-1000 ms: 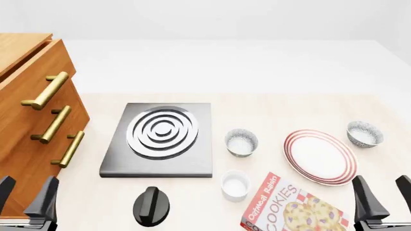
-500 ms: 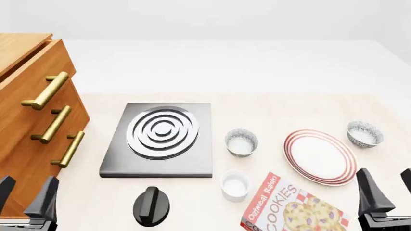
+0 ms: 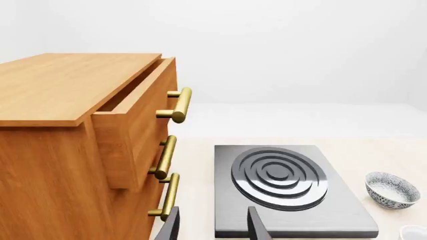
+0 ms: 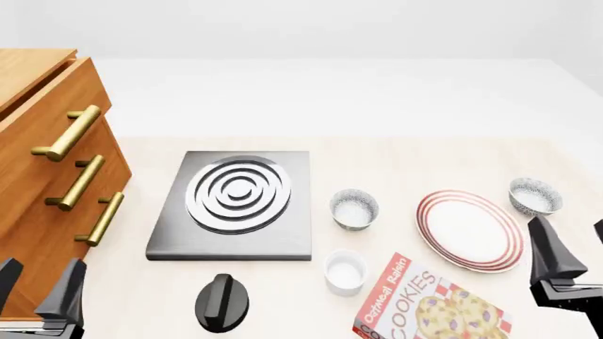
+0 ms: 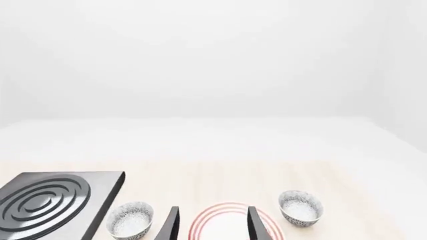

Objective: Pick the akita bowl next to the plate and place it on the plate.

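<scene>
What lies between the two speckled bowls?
In the front view, the large white red-ringed plate lies between the left grey-white speckled bowl and the right one; it sits nearer the right one.

- The cookie box (image 4: 436, 305), lying flat at the near edge of the table in the front view, carries the only readable print — "COOKIES" in large red capitals on the white part of its cover.
- Above that word, on the cover's red band, a smaller white line reads "Oatmeal Raisin"; its letters are small and a little soft.
- Both lines run slantwise, following the tilt of the box.
- The wrist views show no readable text.
</scene>
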You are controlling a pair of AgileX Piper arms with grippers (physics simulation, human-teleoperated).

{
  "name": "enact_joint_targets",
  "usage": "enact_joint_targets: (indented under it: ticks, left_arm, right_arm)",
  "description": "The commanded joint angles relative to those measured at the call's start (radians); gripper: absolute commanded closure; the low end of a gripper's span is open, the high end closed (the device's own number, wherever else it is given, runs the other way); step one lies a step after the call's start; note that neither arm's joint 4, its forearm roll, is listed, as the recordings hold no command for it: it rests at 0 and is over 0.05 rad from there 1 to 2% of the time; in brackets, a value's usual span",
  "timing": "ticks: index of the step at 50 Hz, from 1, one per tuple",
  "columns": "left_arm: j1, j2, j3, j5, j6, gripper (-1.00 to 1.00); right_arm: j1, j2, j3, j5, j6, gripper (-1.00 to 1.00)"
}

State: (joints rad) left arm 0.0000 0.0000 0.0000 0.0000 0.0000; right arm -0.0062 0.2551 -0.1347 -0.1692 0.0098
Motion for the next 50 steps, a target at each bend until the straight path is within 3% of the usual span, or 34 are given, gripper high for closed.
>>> enact_joint_targets:
  ticks: [1,20,50]
  left_arm:
    - [0.0,0.0,0.0,0.0,0.0,-1.0]
    - [0.0,0.0,0.0,0.0,0.0,-1.0]
    - [0.0,0.0,0.0,0.0,0.0,-1.0]
  right_arm:
    - [0.005,0.069,-0.038,-0.044,0.0,-1.0]
    - [-0.013,0.24,-0.065,-0.189,-0.016,-1.0]
    - [-0.063,0.499,-0.184,-0.311,-0.023,-1.0]
